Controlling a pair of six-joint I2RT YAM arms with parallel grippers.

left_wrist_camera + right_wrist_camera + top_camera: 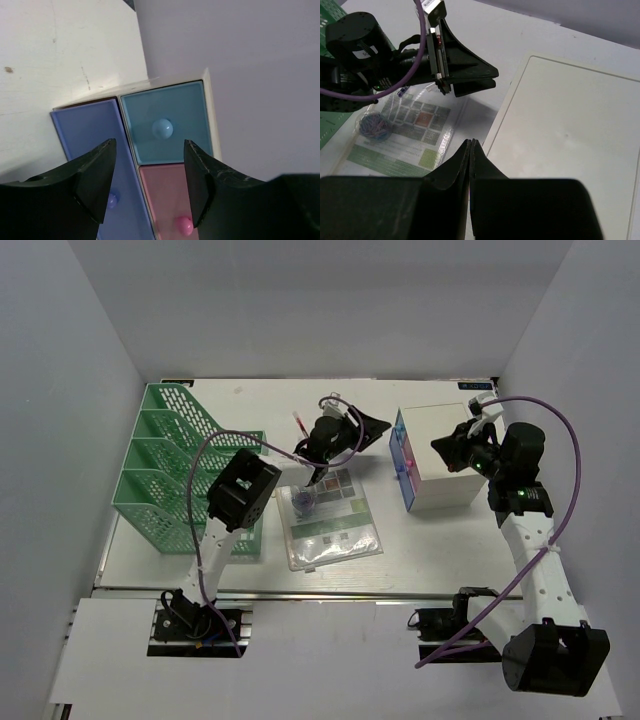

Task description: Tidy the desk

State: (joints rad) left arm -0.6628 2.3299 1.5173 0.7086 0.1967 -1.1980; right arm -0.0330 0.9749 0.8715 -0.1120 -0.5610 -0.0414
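My left gripper (pixel 149 150) stands well open, its two dark fingers (pixel 95 175) spread apart with nothing between them and nothing touching either pad. Through the gap I look straight at the front of the drawer box (pixel 207 115), where the teal drawer (pixel 180 105) sits above the pink drawer (pixel 165 195) and the blue drawer (pixel 85 135) runs down the side. The gripper hangs in the air short of those fronts. My right gripper (pixel 470 145) is closed tight, its fingers (pixel 455 165) pressed together on nothing. It hovers above the box's plain white top, and I cannot tell whether the tips touch the surface. The desk (pixel 440 550) is a wide, flat white tabletop filling the middle of the overhead view, with an aluminium rail (pixel 300 592) along its near edge, just ahead of both arm bases. On it, the green mesh file rack (pixel 165 465) stands at the left and the drawer box at the right. A clear sleeve (pixel 335 530) holding a printed sheet lies between them, with a small bluish bundle (pixel 303 502) resting on its upper left corner.
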